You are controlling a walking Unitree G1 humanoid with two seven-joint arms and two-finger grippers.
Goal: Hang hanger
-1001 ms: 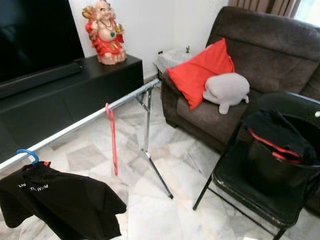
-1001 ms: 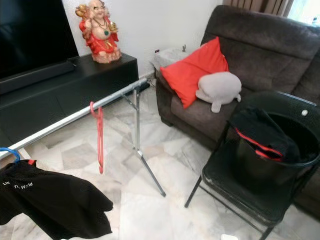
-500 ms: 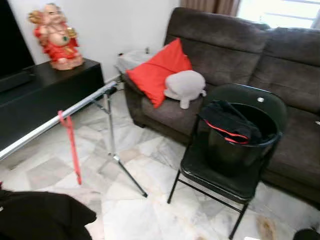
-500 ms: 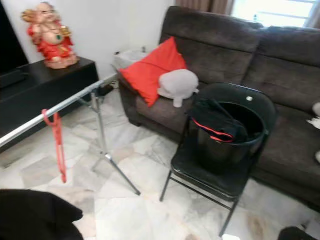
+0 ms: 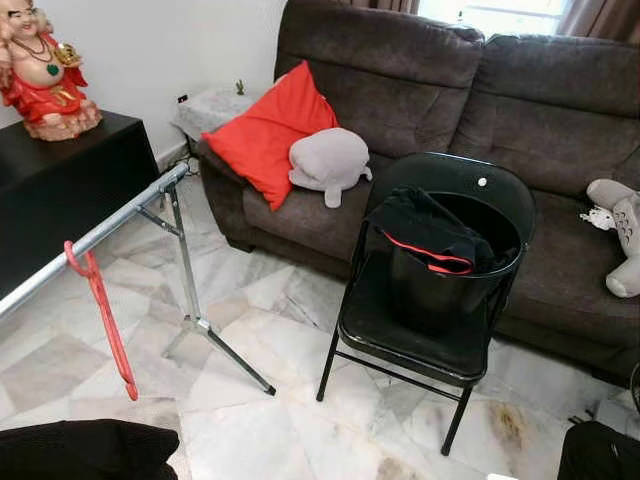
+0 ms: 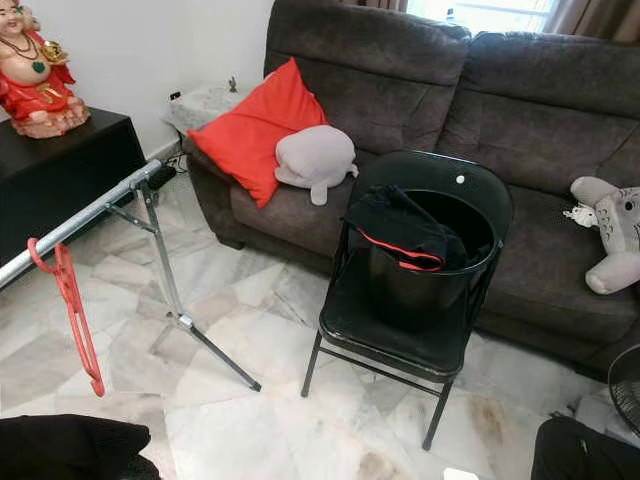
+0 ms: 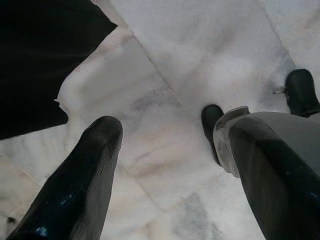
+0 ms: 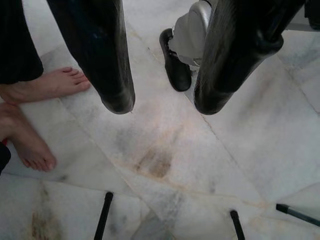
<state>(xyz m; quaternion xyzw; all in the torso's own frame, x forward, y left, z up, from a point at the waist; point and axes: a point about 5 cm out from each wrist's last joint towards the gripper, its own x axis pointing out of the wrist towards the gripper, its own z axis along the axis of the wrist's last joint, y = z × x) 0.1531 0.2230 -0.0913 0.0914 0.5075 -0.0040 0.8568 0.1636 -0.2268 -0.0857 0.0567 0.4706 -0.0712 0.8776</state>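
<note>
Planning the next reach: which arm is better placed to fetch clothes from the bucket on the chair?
Probably the right, though weakly. The bucket on the chair sits slightly right of centre. Both tools, left and right, hang open over the floor.

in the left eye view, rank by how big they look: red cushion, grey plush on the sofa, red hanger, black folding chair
1. black folding chair
2. red cushion
3. grey plush
4. red hanger on the rail: long but very thin, so least area. It hangs nearer the camera, so true sizes are unsure.
</note>
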